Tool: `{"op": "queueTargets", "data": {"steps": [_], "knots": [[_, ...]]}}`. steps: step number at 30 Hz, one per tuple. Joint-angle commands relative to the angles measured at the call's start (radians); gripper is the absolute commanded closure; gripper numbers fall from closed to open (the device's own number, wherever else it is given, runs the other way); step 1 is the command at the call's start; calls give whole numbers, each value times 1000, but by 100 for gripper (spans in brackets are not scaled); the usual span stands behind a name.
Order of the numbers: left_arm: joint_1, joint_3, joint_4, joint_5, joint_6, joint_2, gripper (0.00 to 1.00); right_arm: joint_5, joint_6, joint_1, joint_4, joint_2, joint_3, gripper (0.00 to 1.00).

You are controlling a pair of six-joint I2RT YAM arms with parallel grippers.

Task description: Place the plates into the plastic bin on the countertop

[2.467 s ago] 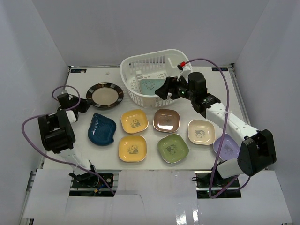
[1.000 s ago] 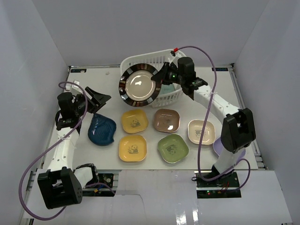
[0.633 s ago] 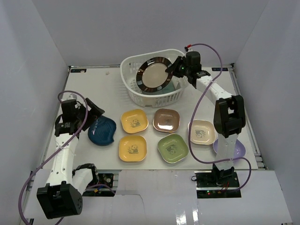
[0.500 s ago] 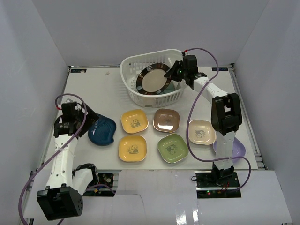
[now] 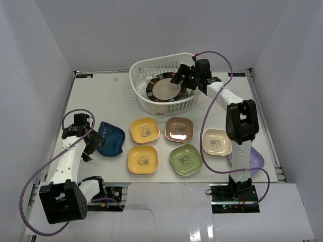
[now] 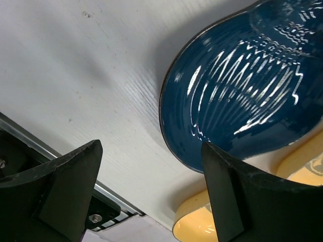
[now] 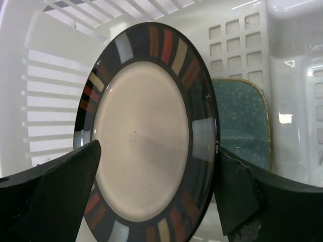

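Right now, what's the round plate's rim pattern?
Round plate: dark rim with red, tan, grey blocks. Right wrist view.

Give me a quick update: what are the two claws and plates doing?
Both open: right gripper astride the round plate, left gripper by the blue leaf plate. Round plate leaning inside the bin, over the teal dish. Nothing blocking.

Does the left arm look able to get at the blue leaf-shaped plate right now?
Probably yes: its open jaws hang at the rim of the blue leaf-shaped plate, and nothing but bare countertop lies between.
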Motion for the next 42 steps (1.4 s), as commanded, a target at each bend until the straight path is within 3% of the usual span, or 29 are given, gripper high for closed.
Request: {"op": "queueTargets", "data": {"steps": [1,6,10,15,18,19,20,23,27,31,32,35,39,42], "knots": [[16,-17,34,-1,-11,98,11,-28,-79,4,20,-135,89,10],[50,-70,181,79,9,261,14,-85,-117,6,17,-243,46,10],[53,-95,276,102,7,303,19,-120,-130,4,49,-309,-31,10],[61,-127,341,105,-4,270,37,-140,-111,4,95,-333,-134,10],[61,-144,376,114,-8,260,66,-146,-102,6,103,-326,-178,10],[61,-149,388,115,-8,258,91,-145,-102,4,103,-329,-190,9],[59,-149,395,119,-1,255,100,-142,-100,4,117,-347,-222,8],[61,-149,413,122,24,227,100,-113,-114,4,127,-419,-270,0],[61,-135,431,143,42,100,100,-39,-159,4,106,-565,-377,24],[59,-121,532,301,67,-163,100,90,-188,-3,82,-744,-625,53],[55,-104,536,356,66,-179,100,126,-186,-19,78,-816,-673,65],[42,-25,551,480,68,-188,100,206,-125,-55,37,-971,-874,83],[-8,133,566,586,73,-167,100,369,-108,-104,-82,-1171,-1034,84],[-44,256,588,655,55,-149,100,476,-133,-144,-205,-1295,-1066,76]]}}
